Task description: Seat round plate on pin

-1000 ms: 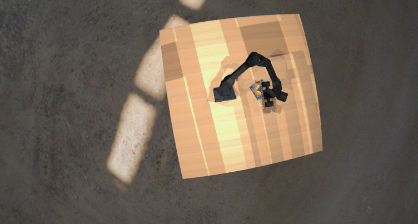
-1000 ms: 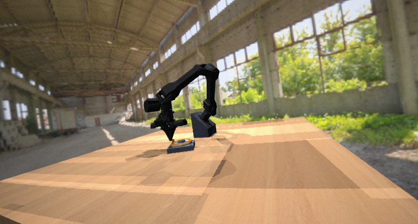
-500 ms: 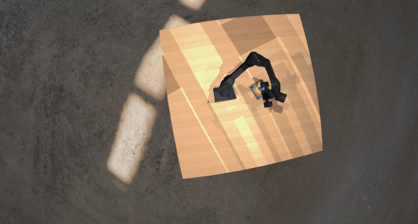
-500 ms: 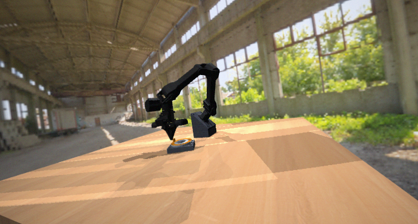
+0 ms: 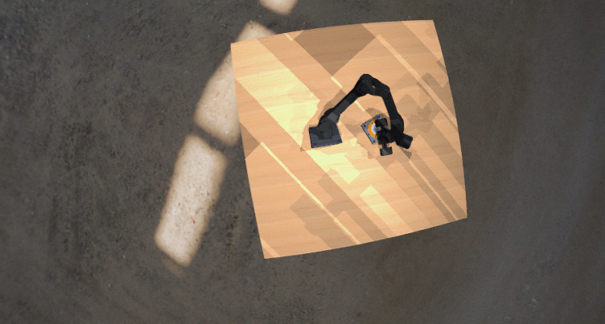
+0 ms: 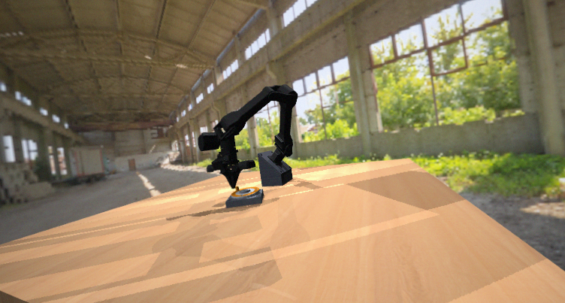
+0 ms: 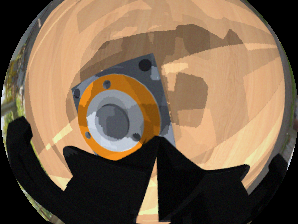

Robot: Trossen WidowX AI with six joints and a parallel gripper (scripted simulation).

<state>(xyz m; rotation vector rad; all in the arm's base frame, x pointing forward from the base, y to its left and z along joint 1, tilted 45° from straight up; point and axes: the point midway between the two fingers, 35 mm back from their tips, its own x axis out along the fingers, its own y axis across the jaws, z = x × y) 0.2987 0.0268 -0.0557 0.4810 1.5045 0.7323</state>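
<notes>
The plate (image 7: 119, 116) is round, orange at the edge and grey in the middle; it sits on the dark base (image 7: 150, 70) on the table (image 6: 355, 229); just right of the plate, the gripper (image 6: 232, 180) points down over its edge; its jaws are squeezed together with nothing in them.

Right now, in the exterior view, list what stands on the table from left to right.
Tool, shut and pointing down over the plate's edge → round plate on its dark base → the arm's mounting block.
</notes>
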